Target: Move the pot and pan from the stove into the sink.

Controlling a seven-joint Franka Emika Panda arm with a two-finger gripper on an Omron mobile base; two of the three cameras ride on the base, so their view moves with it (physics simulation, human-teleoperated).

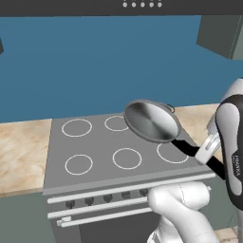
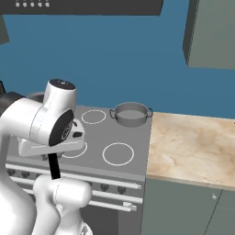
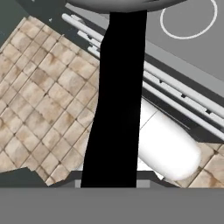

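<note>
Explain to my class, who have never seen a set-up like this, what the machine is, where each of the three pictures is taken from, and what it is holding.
These are computer-rendered pictures of a kitchen. The machine is a white robot arm with a two-finger gripper. Two cameras ride on its base, one behind it to the left and one to the right, both looking down at the grey stove with its white ring burners. The third camera sits on the hand and looks along the gripper. The gripper is shut on the long black handle of the shiny pan, which is lifted and tilted above the stove. The right base view shows the grey two-handled pot standing at the stove's back corner, next to a tan stone-patterned counter.
</note>
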